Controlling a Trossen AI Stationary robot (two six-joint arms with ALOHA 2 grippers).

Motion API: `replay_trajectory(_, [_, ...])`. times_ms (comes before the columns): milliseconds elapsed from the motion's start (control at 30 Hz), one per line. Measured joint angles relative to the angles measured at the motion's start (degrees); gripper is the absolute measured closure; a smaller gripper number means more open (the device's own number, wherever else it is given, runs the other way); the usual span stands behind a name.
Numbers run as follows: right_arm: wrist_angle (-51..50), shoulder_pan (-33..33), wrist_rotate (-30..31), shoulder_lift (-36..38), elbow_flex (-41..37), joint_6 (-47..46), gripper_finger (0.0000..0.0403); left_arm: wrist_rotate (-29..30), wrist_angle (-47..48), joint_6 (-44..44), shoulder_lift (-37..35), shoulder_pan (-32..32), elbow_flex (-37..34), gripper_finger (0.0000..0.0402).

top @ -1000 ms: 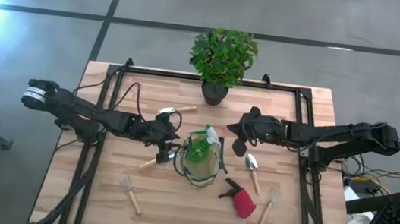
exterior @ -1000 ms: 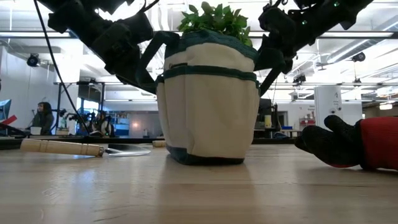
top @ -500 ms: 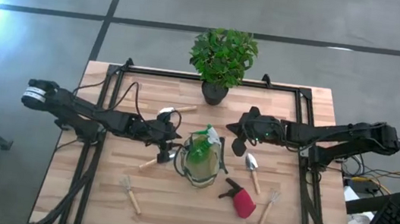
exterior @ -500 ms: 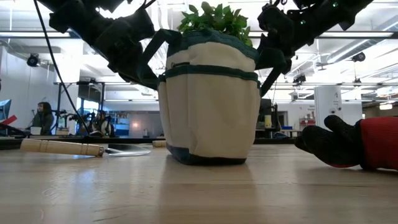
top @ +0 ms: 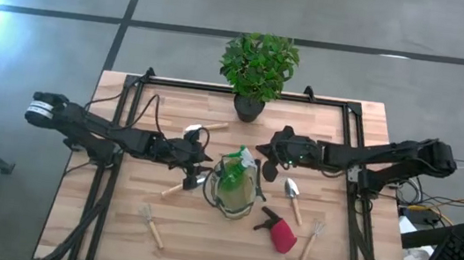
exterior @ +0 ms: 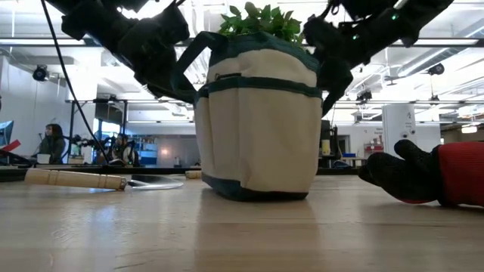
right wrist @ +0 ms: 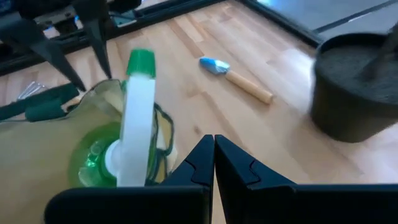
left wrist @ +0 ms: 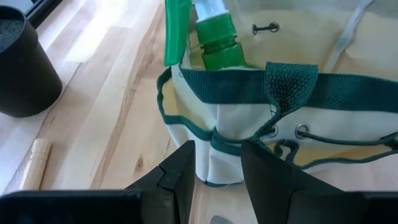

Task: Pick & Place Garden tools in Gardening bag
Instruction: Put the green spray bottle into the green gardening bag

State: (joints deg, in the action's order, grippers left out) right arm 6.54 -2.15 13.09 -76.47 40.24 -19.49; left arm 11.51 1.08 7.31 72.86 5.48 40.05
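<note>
The khaki gardening bag [top: 233, 191] stands upright on its base at the table's middle [exterior: 255, 125]. The green spray bottle [top: 231, 173] stands inside it, head up [left wrist: 211, 34]. My left gripper [top: 202, 164] is open, high at the bag's left wall, with the wall showing between its fingers [left wrist: 217, 171]. My right gripper [top: 262, 156] is shut beside the bag's far right rim, close to the bottle's head [right wrist: 138, 106]. A trowel [top: 174, 189], a fork [top: 151, 225], a second trowel [top: 293, 198], a second fork [top: 312, 237] and the red-and-black glove [top: 277, 229] lie flat on the table. My left gripper comes level from the table's left at the upper part of the bag's left wall [left wrist: 221, 152]; I cannot tell whether its fingers touch the cloth. My right gripper is close to the bag's far right rim [exterior: 314, 64]; I cannot tell whether it touches it.
A leafy plant [top: 259, 62] in a dark pot [top: 248, 107] stands at the far edge, behind the bag. A small wooden-handled tool [top: 201, 129] lies far left of the bag. Black frame rails run along the table's sides. People sit in the room beyond [exterior: 51, 142].
My right gripper has gone toward the table's left, closer to the bag's far right rim, staying shut. The bag has shifted a little toward the table's right and stays upright. My left gripper has stayed against the bag's left side.
</note>
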Motion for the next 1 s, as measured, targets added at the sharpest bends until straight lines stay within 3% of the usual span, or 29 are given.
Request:
replay_trajectory(433, [-1.03, 3.16, -9.78, -6.15, 11.00, -1.23, 0.0394, 0.04, 0.01, -0.02, 0.00, 0.00, 0.00, 0.0268])
replay_trajectory(667, [-6.48, 4.06, -8.97, -6.13, 16.73, 2.94, 0.0394, 0.06, 0.01, -0.06, 0.00, 0.00, 0.00, 0.0268])
replay_trajectory(1000, [-11.46, 4.04, -6.65, -3.22, 17.51, 5.14, 0.0394, 0.09, 1.88, -1.78, -0.09, 0.00, 0.02, 0.0268])
